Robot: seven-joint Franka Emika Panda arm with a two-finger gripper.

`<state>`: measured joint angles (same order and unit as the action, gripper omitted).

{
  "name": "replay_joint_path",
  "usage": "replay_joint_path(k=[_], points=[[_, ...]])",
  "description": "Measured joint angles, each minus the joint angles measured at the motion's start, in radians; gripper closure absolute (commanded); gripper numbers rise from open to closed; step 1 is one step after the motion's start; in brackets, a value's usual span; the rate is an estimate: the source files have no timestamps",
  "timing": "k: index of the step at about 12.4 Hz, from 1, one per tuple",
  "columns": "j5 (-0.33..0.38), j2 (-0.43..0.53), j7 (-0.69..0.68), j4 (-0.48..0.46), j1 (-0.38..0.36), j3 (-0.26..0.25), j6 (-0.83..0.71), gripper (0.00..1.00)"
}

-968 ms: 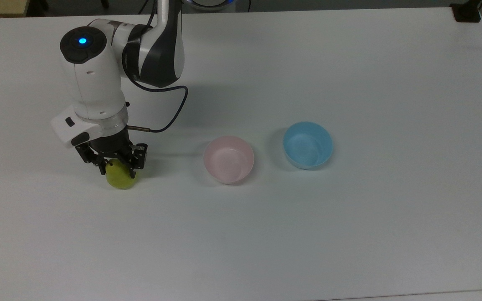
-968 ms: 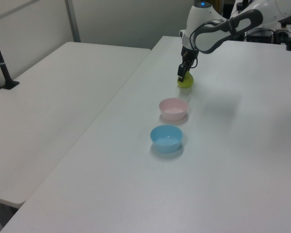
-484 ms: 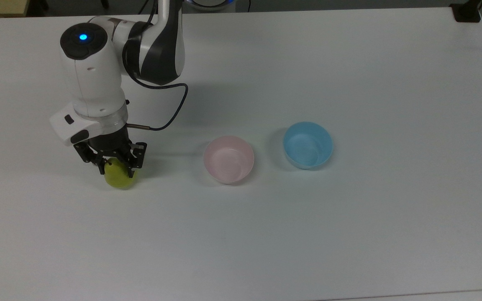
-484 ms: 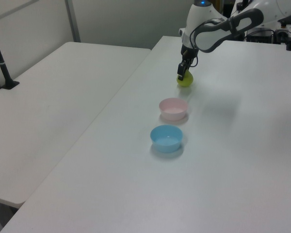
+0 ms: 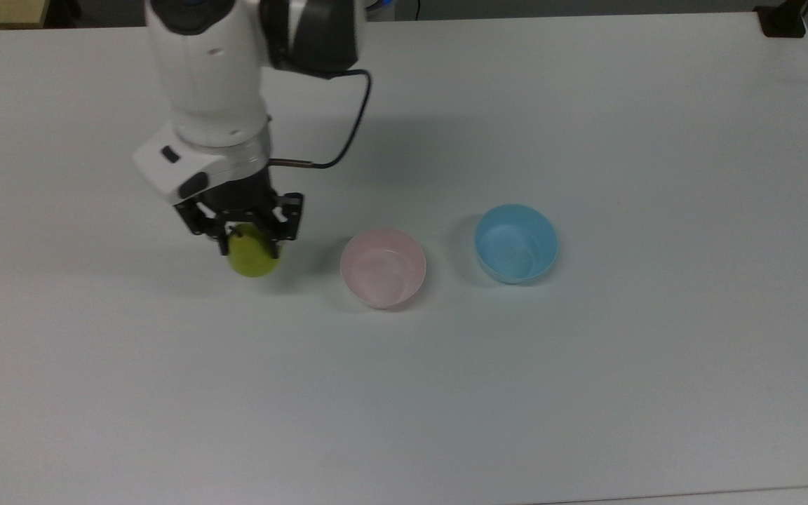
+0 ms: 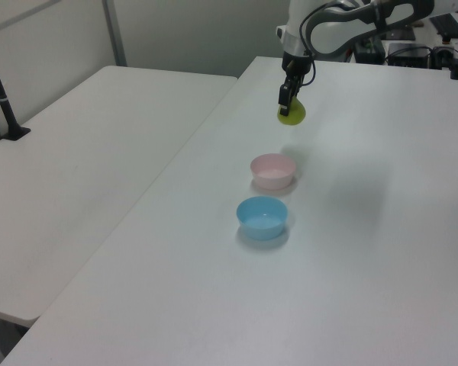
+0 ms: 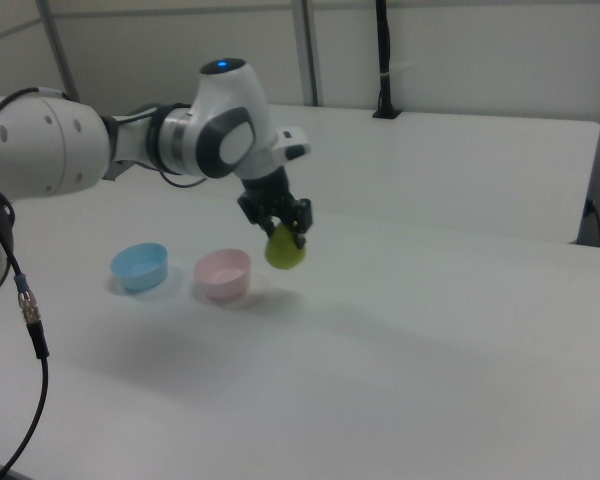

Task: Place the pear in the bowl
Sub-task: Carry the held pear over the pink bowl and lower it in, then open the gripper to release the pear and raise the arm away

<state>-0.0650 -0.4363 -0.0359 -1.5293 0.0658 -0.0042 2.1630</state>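
The yellow-green pear (image 5: 254, 258) (image 6: 292, 114) (image 7: 284, 251) hangs in the air above the white table, held from above by my gripper (image 5: 248, 240) (image 6: 285, 106) (image 7: 281, 233), which is shut on it. The pale pink bowl (image 5: 383, 267) (image 6: 272, 170) (image 7: 223, 274) stands empty on the table, to the right of the pear in the top view and apart from it. In the right view the pear hangs just right of the bowl and higher than its rim.
An empty light blue bowl (image 5: 516, 243) (image 6: 262, 216) (image 7: 140, 265) stands beside the pink one, on the side away from the pear. A black cable (image 5: 337, 130) loops off the arm. A second white table (image 6: 76, 152) stands alongside.
My gripper has lifted the pear off the table and carried it toward the pink bowl, rightward in the top view. Both bowls stay put.
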Motion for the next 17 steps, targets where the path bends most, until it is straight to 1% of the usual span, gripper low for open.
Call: replay_joint_path(k=[2,3,5,6,8,9,10,12,17], points=[[-0.014,0.005,0.091,-0.005,-0.066,0.003,-0.005,0.62],[-0.025,0.003,0.144,-0.01,-0.112,0.004,-0.005,0.62],[-0.031,-0.002,0.215,-0.02,-0.185,0.005,-0.005,0.62],[-0.031,-0.009,0.229,-0.023,-0.207,0.005,0.001,0.62],[-0.04,-0.039,0.242,-0.026,-0.228,0.005,0.032,0.61],[-0.052,-0.064,0.246,-0.027,-0.23,0.005,0.054,0.57],[-0.055,-0.076,0.247,-0.027,-0.23,0.004,0.063,0.48],[-0.057,-0.092,0.247,-0.027,-0.229,0.002,0.067,0.0],[-0.075,-0.092,0.249,-0.018,-0.228,0.001,0.068,0.0]])
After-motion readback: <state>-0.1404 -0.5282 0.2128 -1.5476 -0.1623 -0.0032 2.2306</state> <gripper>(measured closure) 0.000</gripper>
